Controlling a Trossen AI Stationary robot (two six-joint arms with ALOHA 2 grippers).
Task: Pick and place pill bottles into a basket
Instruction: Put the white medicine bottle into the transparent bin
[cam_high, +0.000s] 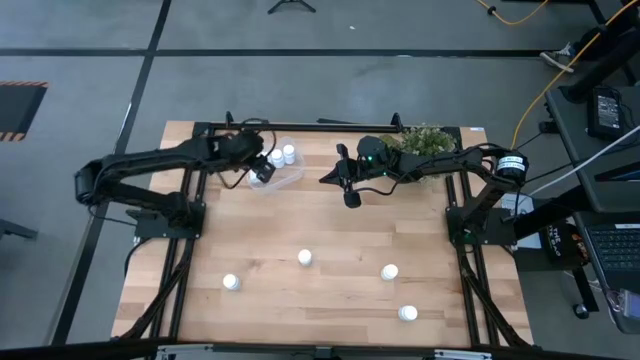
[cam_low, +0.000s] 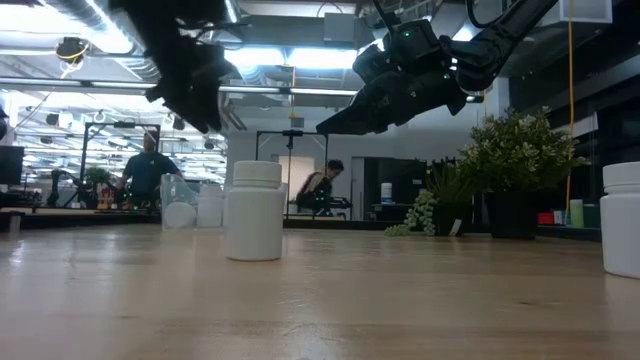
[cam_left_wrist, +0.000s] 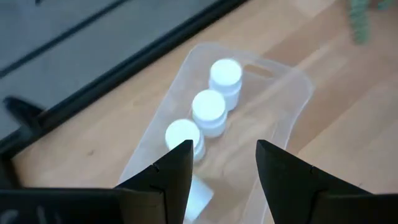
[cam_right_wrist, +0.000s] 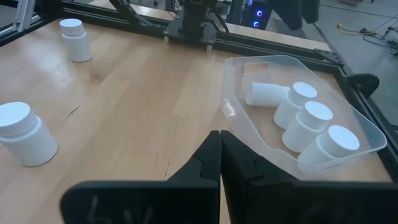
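The clear plastic basket (cam_high: 282, 176) stands at the far left of the table. It holds three upright white pill bottles (cam_left_wrist: 209, 112) and one lying on its side (cam_right_wrist: 265, 93). My left gripper (cam_left_wrist: 224, 168) hangs open and empty just above the basket's near end (cam_high: 263, 170). My right gripper (cam_right_wrist: 221, 155) is shut and empty, up in the air to the right of the basket (cam_high: 328, 179), pointing toward it. Several more bottles stand on their bases on the near half of the table, among them one (cam_high: 305, 257) and another (cam_high: 231, 282).
A green bushy plant (cam_high: 425, 139) stands at the far right, behind my right arm. Other bottles stand at the near right (cam_high: 389, 271) (cam_high: 407, 313). Black frame rails (cam_high: 300, 127) run along the far edge and both sides. The middle of the table is bare wood.
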